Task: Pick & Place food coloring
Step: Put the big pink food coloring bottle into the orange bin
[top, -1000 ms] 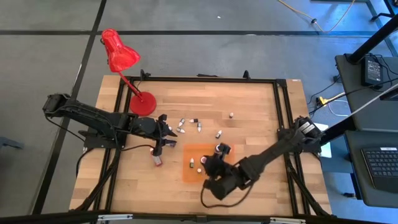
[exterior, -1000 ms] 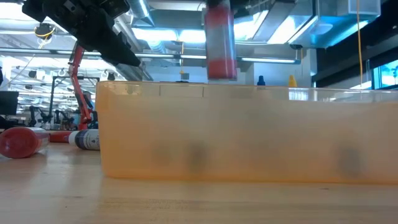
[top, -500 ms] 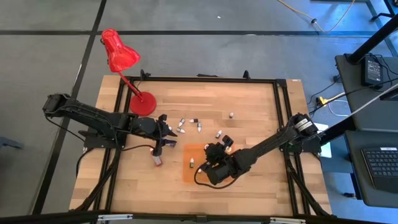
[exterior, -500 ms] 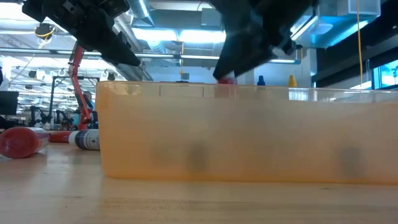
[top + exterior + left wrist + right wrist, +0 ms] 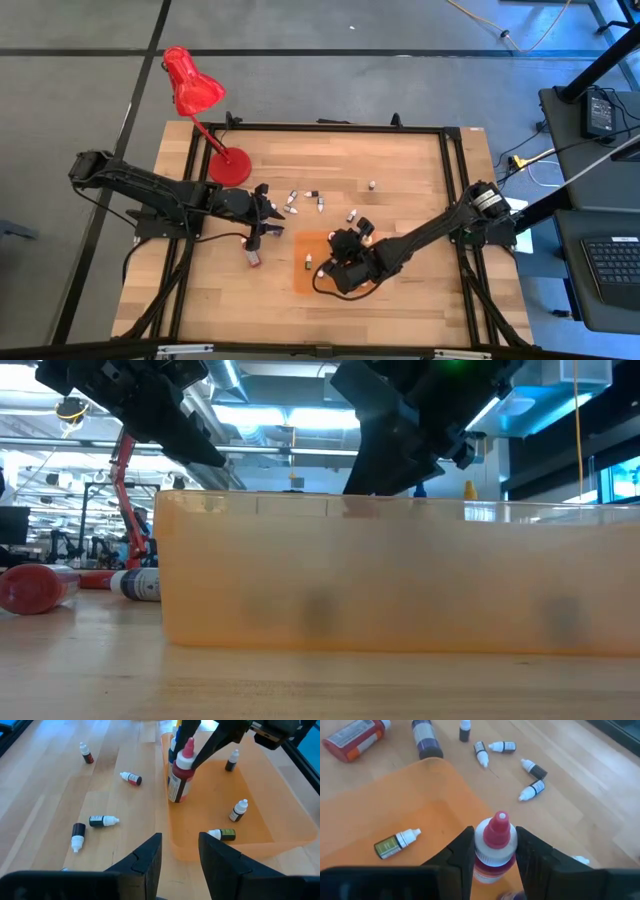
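An orange tray (image 5: 310, 280) (image 5: 260, 805) sits near the table's middle. Inside it lie or stand small white-capped food coloring bottles (image 5: 239, 811) (image 5: 222, 834) (image 5: 231, 761). My right gripper (image 5: 345, 248) (image 5: 494, 840) reaches down into the tray and is shut on a larger red bottle with a red nozzle (image 5: 179, 775) (image 5: 495, 832). Several more droppers (image 5: 104, 821) (image 5: 131, 778) (image 5: 532, 769) lie on their sides on the wood behind the tray. My left gripper (image 5: 268, 228) (image 5: 180, 845) hangs open left of the tray, with nothing between its fingers. My right gripper pinches the red bottle's white collar (image 5: 481, 836), just under the red nozzle, between its two fingers. The fingers slant down from above. The bottle stands nearly upright by the tray's back wall, base (image 5: 175, 797) down near the floor; whether it rests there I cannot tell.
A red desk lamp (image 5: 195, 85) stands at the table's far left, its base (image 5: 230, 165) on the wood. A large red bottle (image 5: 254, 258) (image 5: 355, 737) and a dark one (image 5: 425, 740) lie left of the tray. In the low view the tray's wall (image 5: 400, 580) fills the foreground.
My right gripper has gone down and a little toward the table's far edge, rolling at the wrist. The red bottle, held high over the tray a second ago, has sunk below the tray's rim.
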Motion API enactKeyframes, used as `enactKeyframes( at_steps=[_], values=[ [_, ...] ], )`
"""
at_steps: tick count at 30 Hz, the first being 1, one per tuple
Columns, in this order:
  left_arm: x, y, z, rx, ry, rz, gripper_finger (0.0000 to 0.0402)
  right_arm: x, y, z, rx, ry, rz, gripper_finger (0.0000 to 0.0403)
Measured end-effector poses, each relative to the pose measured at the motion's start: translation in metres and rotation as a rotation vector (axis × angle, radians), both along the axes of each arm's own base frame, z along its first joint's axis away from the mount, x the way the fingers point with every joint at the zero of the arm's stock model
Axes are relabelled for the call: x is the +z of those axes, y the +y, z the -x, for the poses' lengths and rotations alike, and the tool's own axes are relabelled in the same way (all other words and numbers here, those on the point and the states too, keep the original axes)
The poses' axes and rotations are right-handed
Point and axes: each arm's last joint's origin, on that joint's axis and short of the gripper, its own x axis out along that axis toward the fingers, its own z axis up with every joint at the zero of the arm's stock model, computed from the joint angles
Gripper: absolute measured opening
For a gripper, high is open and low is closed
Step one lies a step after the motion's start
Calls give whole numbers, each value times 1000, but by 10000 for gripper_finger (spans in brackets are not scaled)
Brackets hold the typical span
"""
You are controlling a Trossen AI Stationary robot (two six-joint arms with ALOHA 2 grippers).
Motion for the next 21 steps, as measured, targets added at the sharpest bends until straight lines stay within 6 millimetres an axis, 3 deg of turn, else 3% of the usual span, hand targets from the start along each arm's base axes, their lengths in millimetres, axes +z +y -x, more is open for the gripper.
enactKeyframes(
  at_steps=[7, 21],
  values=[
    [0, 0, 0, 0, 3, 0, 121, -2, -3, -2, -5, 10, -5, 154],
    [0, 0, 0, -1, 4, -1, 123, 0, -2, -3, 25, 31, 30, 162]
  ],
)
